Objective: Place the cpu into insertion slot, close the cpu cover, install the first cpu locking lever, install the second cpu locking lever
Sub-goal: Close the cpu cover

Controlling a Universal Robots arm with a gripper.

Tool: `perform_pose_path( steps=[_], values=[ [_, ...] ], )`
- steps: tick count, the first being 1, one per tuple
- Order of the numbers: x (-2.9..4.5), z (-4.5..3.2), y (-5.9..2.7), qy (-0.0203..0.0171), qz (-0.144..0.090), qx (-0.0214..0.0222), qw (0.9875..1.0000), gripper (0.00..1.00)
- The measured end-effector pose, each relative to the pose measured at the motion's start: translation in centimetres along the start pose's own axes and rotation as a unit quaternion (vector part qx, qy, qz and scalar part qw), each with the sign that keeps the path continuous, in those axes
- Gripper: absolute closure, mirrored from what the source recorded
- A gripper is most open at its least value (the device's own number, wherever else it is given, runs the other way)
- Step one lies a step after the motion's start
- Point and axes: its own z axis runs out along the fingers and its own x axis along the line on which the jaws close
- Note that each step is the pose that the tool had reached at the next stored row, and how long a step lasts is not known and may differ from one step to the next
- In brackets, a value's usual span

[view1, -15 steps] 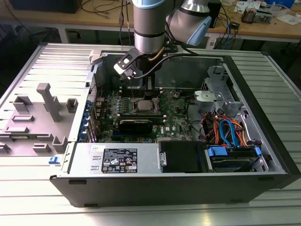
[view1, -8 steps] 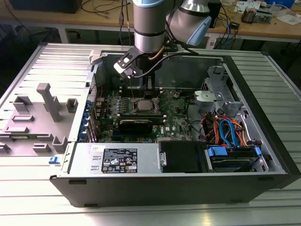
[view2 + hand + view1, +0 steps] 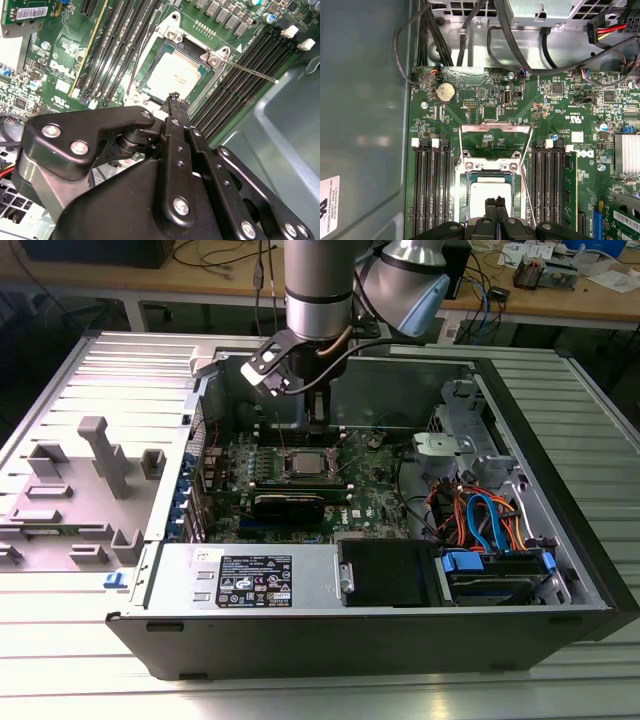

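the cpu (image 3: pixel 487 190) lies flat in the insertion slot (image 3: pixel 462 192), its pale metal top showing in both wrist views. the cpu cover (image 3: pixel 495 129) is not yet closed: in the first wrist view it stands swung back off the socket, its cut-out open to the board behind. the gripper (image 3: pixel 495 202) hovers just over the near edge of the chip. its fingers (image 3: pixel 490 204) are drawn narrow, tips almost together, and hold nothing. in the second wrist view a thin locking lever (image 3: pixel 250 70) juts loose across the memory slots (image 3: pixel 240 85) beside the socket. the whole board sits in an open computer case (image 3: pixel 300 640) on the worktop (image 3: pixel 100 680).

the risks, as i judge them: the tips are so close above the chip that a small drop could press or nudge it and hurt the socket contacts if it is not fully seated. the slim tips could slide off the thin cover plate, letting it snap down crooked. the free lever could snag a finger or get trapped under the cover.
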Motion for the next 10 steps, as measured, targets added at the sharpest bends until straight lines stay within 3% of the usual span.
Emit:
perform_pose_path(
  steps=[5,10],
  values=[
    [-0.01,-0.11,0.04,0.0000,0.000,0.0000,1.0000,0.89],
    [-0.02,-0.09,0.62,0.0000,0.000,0.0000,1.0000,0.89]
  ],
)
